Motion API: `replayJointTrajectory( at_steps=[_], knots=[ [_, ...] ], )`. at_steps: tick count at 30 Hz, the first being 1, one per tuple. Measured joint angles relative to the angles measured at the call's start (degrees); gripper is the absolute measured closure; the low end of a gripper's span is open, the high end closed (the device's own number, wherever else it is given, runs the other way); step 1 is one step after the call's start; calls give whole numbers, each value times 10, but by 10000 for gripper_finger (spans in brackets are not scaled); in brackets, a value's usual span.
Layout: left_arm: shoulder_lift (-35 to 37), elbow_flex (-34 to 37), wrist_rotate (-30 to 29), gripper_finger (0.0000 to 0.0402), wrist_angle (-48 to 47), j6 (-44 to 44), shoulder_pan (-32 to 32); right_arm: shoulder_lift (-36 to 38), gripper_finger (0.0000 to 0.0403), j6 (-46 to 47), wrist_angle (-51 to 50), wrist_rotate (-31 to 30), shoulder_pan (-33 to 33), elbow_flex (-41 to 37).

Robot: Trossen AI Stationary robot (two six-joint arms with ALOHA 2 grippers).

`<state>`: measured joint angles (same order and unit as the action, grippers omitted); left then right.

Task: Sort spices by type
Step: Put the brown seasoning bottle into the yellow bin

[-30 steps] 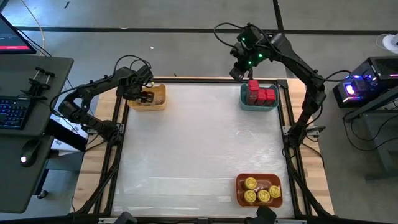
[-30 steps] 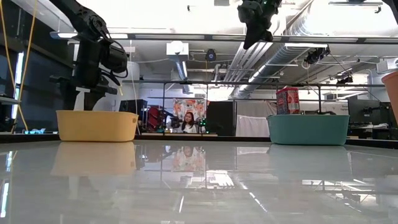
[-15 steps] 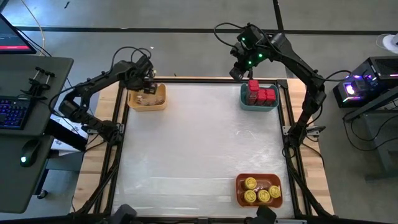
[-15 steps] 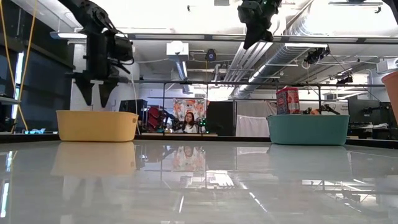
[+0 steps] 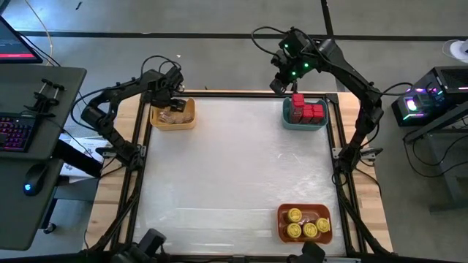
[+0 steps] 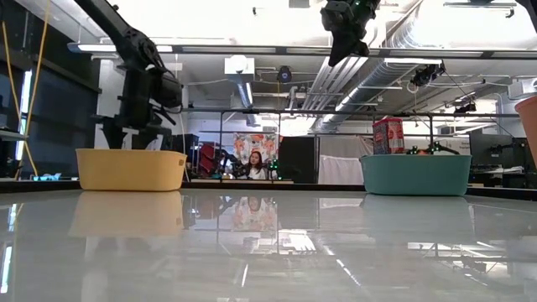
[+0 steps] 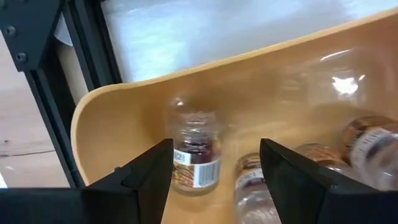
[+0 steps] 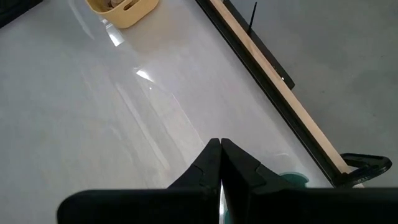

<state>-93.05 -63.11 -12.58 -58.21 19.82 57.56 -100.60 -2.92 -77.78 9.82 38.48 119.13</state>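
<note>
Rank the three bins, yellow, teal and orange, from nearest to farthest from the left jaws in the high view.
1. Yellow bin: far left corner, right beneath the left gripper.
2. Teal bin: far right corner, across the table.
3. Orange bin: near right corner, diagonally opposite.

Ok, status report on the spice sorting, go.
Left tool open, empty, over yellow plastic bin of small brown glass jars. Right tool shut, raised near teal bin. Nothing in the way.

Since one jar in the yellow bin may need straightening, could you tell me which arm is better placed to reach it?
The left. Its open left gripper hovers over the yellow bin, framing a small jar; the right gripper is shut, raised beside the teal bin.
</note>
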Motion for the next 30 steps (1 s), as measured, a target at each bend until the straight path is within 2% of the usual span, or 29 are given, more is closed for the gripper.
replayJointTrajectory(
  at_steps=[23, 26, 30],
  knots=[
    [-68, 0, -13, 178, 22, -6, 9, 0, 403, 10, 0, 1, 0, 0],
    [-68, 0, -13, 196, 24, -6, 9, 0, 403, 10, 0, 1, 0, 0],
    [-68, 0, -13, 248, 23, -5, 9, 0, 403, 10, 0, 1, 0, 0]
  ],
)
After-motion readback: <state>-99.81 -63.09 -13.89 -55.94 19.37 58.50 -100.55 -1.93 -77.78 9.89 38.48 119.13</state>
